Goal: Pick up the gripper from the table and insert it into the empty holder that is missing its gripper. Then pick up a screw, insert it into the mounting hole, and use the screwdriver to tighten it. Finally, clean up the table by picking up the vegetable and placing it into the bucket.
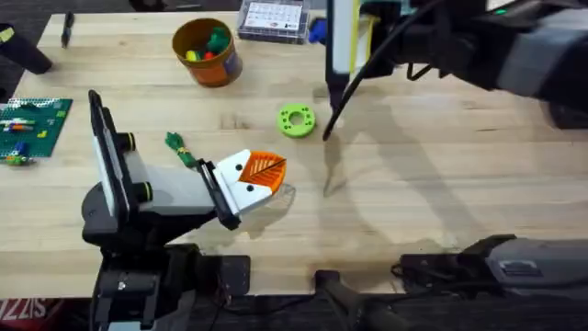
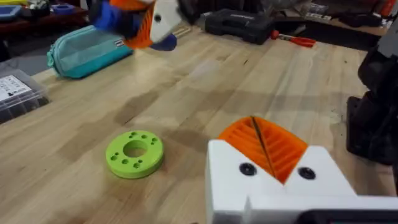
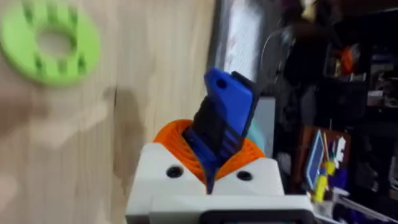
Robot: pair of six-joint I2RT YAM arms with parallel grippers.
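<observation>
Held well above the tabletop a little left of its middle, the left gripper has its white fingers pressed together, the two orange ribbed pads meeting along a thin dark seam with nothing between them. Just behind its arm, toward the left, the vegetable lies flat on the wood, its green leafy end pointing to the far left. Slightly farther back and near the middle of the tabletop sits a lime-green ring pierced with small holes, lying flat and apart from everything else; it also appears in the left wrist view and the right wrist view. Just to the right of the ring a thin dark shaft comes down to the wood, though whether it belongs to the screwdriver cannot be told. Higher up, toward the far edge right of centre, the right gripper clamps its orange pads on the thick blue handle of the screwdriver, which stands up out of the fingers. At the far edge, left of centre, the orange bucket stands upright with yellow, green and red toy pieces inside. A clear box sits at the far edge beside it, to the right.
</observation>
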